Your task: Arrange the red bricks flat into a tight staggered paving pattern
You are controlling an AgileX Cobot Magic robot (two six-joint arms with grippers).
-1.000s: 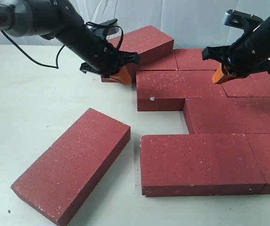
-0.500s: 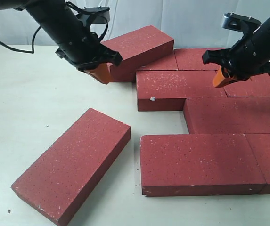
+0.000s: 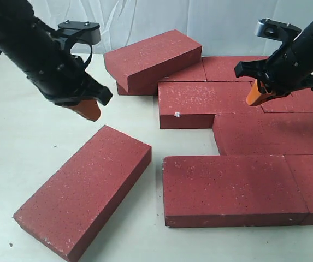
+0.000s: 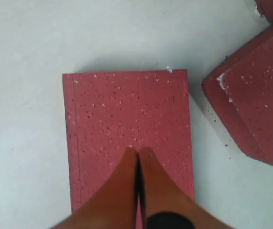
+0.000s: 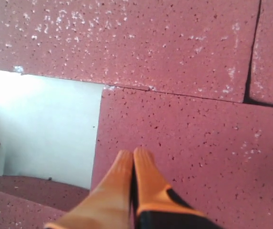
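Several red bricks lie flat and tight in staggered rows at the right, among them a middle brick and a front brick. At the back a tilted brick leans on the rows. A loose brick lies askew at the front left, apart from the rest. My left gripper hangs shut and empty above the table beyond it; the left wrist view has its tips over that loose brick. My right gripper is shut and empty well above a laid brick.
The pale table spreads to the left of the bricks. A white curtain closes the back. A wedge of bare table shows beside the staggered rows in the right wrist view.
My left arm has drawn away from the tilted back brick, moving left and toward the front, over the loose brick. The right arm has hardly moved. No brick has shifted.
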